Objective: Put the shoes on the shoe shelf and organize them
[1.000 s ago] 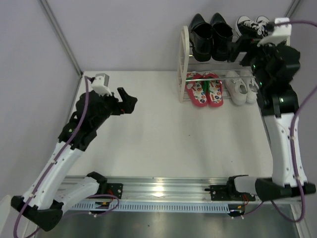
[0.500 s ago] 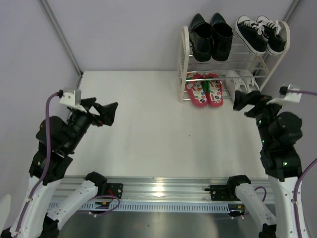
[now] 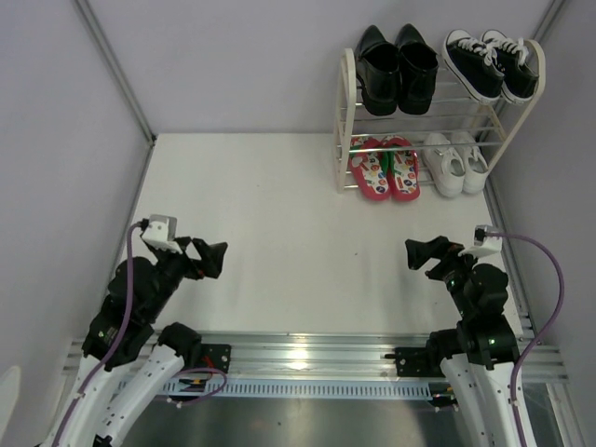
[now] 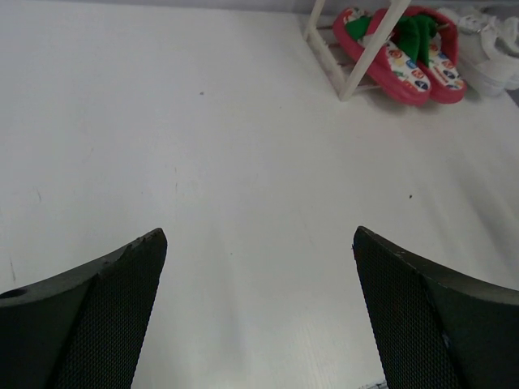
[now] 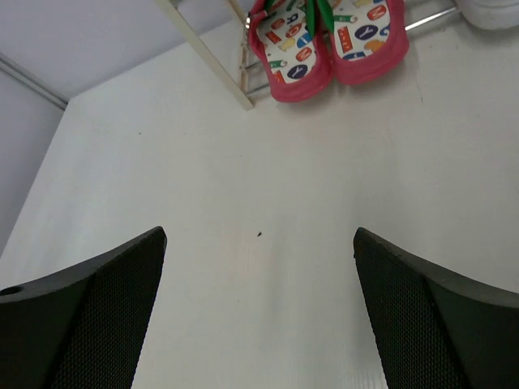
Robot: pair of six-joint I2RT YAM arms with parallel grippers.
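Note:
The shoe shelf [image 3: 346, 93] stands at the far right of the table. Its top tier holds the glossy black dress shoes [image 3: 399, 67] and black canvas sneakers [image 3: 492, 63]. Its bottom tier holds the red flip-flops [image 3: 384, 168] and white sneakers [image 3: 455, 164]. The flip-flops also show in the left wrist view [image 4: 401, 49] and right wrist view [image 5: 328, 40]. My left gripper [image 3: 212, 258] is open and empty at the near left. My right gripper [image 3: 419, 253] is open and empty at the near right, well short of the shelf.
White table [image 3: 270, 214] with grey walls on the left, back and right. A metal rail [image 3: 307, 358] runs along the near edge at the arm bases.
Both arms have pulled back from the far side toward the near edge. The right gripper left the shelf's top tier, where the black canvas sneakers now sit. Both grippers stay open.

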